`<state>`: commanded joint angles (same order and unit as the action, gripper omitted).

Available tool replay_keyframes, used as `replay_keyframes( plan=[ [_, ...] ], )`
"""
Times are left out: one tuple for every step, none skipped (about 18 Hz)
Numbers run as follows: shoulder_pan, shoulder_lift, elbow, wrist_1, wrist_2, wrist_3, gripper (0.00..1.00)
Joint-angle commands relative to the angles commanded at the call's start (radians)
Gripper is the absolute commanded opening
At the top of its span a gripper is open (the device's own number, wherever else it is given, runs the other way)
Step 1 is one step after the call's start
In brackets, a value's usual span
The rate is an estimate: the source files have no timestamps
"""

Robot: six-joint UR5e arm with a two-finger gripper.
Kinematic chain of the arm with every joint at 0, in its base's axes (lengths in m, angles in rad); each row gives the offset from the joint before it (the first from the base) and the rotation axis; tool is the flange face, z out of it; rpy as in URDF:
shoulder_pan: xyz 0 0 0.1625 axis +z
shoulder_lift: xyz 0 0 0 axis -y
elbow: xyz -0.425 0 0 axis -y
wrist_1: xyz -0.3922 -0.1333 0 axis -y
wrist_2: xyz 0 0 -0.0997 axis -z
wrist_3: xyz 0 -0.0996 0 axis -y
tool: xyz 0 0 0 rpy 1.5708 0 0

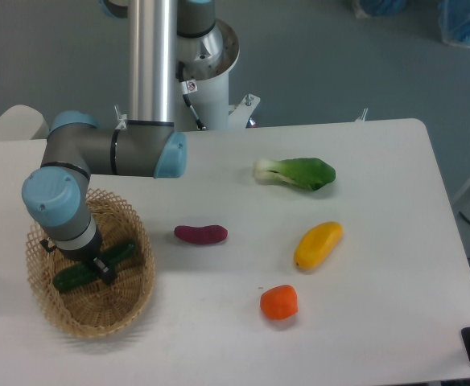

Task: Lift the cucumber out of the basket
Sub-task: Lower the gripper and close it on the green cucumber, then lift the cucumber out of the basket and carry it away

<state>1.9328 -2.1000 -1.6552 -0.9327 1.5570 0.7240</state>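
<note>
A single fixed camera looks steeply down from above the table's (380, 338) front edge, facing the arm's base (207, 60), taking in almost the whole tabletop.

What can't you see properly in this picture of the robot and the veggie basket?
- Middle of the cucumber: covered by the gripper.
- Whether the fingers are closed on it: hidden under the wrist, too small to tell.
- Part of the basket floor: hidden by the wrist and gripper.
- Blue things, top right: cut off by the edge.

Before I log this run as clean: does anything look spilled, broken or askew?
Nothing stands out. The cucumber lies in the basket under the gripper; the other vegetables sit whole on the table.
</note>
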Motion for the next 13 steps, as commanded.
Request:
replay_keyframes(
  plan=[
    [0.0, 0.002, 0.005, -0.002, 0.0, -0.003, 0.05],
    [0.0, 0.003, 0.009, -0.002, 0.0, -0.003, 0.05],
    [0.0, 0.006, 0.018, -0.003, 0.002, -0.003, 0.05],
    [0.003, 0.008, 0.031, -0.012, 0.0, -0.003, 0.05],
    [0.008, 0.012, 0.04, -0.017, -0.005, -0.002, 0.05],
    [0.017, 0.017, 0.054, -0.026, -0.005, -0.003, 0.05],
    [0.032, 0.024, 0.069, -0.047, -0.006, 0.0, 0.06],
    [0.055, 0.035, 0.087, -0.078, -0.014, 0.003, 0.06],
    [0.073, 0.038, 0.113, -0.113, -0.024, 0.005, 0.06],
    [0.089, 0.038, 0.139, -0.147, -0.037, 0.003, 0.06],
    [0.11, 0.04, 0.162, -0.175, -0.047, 0.003, 0.06],
    [0.133, 0.04, 0.182, -0.201, -0.054, 0.005, 0.06],
    [0.155, 0.04, 0.205, -0.224, -0.058, 0.009, 0.06]
  ],
)
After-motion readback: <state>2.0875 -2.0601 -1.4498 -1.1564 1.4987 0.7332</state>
